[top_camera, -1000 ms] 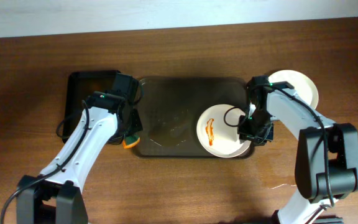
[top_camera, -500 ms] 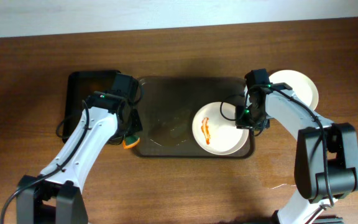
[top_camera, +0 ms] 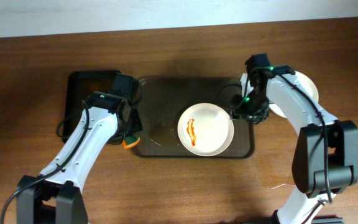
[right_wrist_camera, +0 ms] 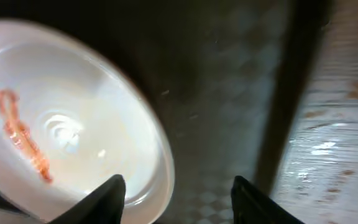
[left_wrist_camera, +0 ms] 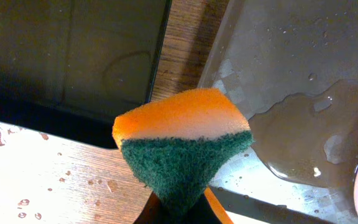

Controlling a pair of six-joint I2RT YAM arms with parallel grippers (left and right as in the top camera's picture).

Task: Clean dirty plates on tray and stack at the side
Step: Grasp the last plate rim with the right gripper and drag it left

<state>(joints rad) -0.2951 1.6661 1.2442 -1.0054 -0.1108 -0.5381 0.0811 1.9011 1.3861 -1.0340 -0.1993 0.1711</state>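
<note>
The dirty plate [right_wrist_camera: 73, 124] lies just beside the spread right claw [right_wrist_camera: 180, 190].

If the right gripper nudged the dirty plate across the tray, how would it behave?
It would probably slide easily: the plate sits on a wet tray with a puddle. It looks rigid and glossy, so its rim may slip from the right gripper. Being shallow and wide, it seems unlikely to tip.

A brown wood-grain surface [top_camera: 30, 93] fills the view, with a pale white band [top_camera: 166, 12] along its far edge; small water drops [top_camera: 278, 185] glint on it, near right
</note>
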